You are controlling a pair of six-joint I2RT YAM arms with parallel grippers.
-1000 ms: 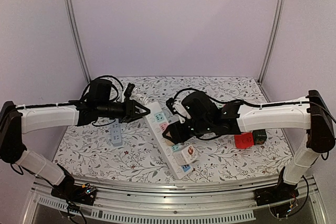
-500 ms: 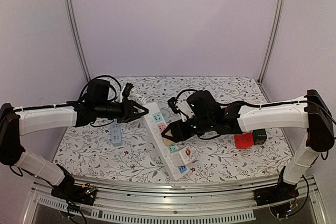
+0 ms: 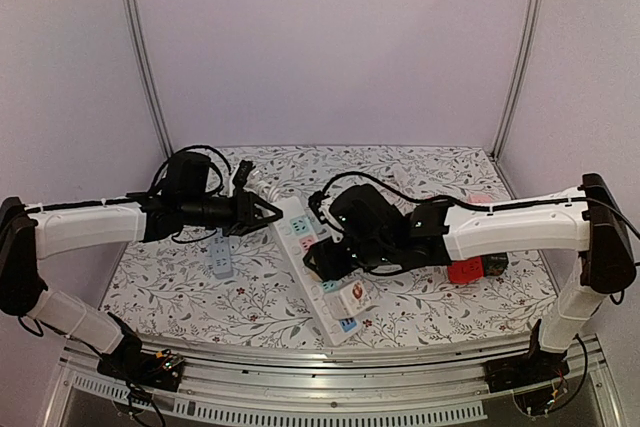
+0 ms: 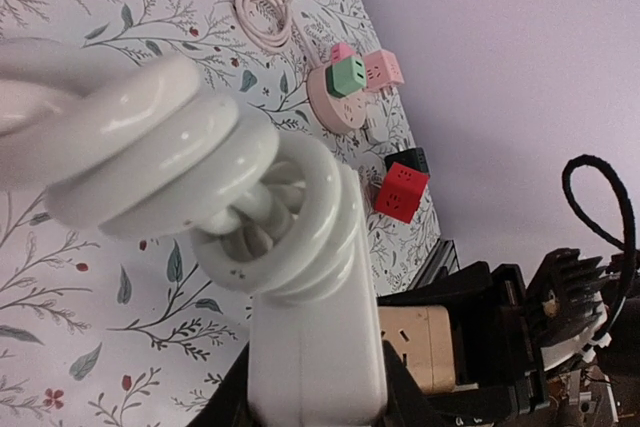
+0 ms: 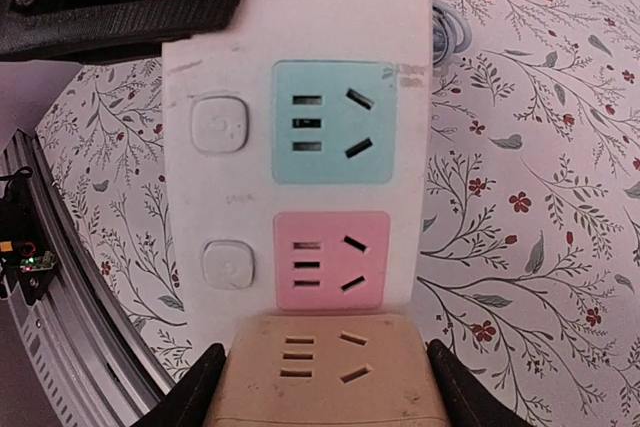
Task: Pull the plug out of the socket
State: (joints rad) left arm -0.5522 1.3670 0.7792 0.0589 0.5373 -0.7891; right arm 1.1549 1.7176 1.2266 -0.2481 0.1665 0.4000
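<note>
Nearby, a red cube (image 3: 463, 269) and perhaps a remote (image 3: 222, 264) flank the power strip (image 3: 298, 222)

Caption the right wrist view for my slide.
Right gripper straddling the beige square plastic plug seated on the white plastic power strip, below its teal socket and pink socket.

The power strip (image 5: 330, 197) is smooth white plastic with a soft gloss; its blue and pink socket faces look satin. At the bottom of the right wrist view, the beige adapter plug (image 5: 320, 377) is matt plastic. The coiled cord (image 4: 150, 147) is shiny white, with bright highlights. The fingers (image 5: 110, 7) of the left gripper (image 3: 275, 211) are matt black plastic. The tablecloth (image 5: 520, 197) is a flat, matt floral print. The frame posts (image 3: 140, 57) are brushed metal. The red cube (image 4: 400, 190) is glossy plastic.
</note>
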